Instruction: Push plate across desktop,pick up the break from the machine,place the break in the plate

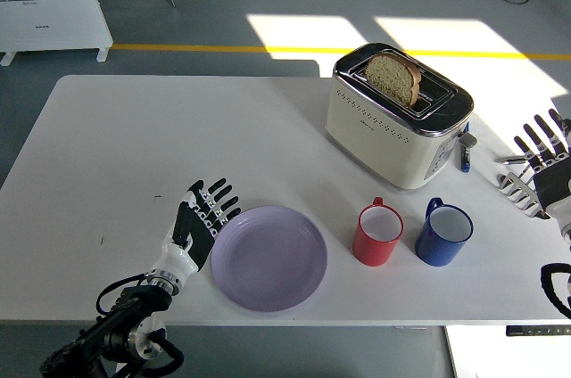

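A lilac plate (pixel 268 258) lies near the table's front edge. My left hand (pixel 202 217) rests flat against the plate's left rim, fingers spread and holding nothing. A slice of bread (pixel 393 77) stands upright in the slot of a cream toaster (pixel 397 117) at the back right. My right hand (pixel 538 162) hovers at the right edge with fingers spread, well apart from the toaster.
A red mug (pixel 379 234) and a blue mug (pixel 443 232) stand side by side just right of the plate, in front of the toaster. A dark pen-like object (pixel 465 156) lies beside the toaster. A white heater (pixel 49 5) stands on the floor beyond the table.
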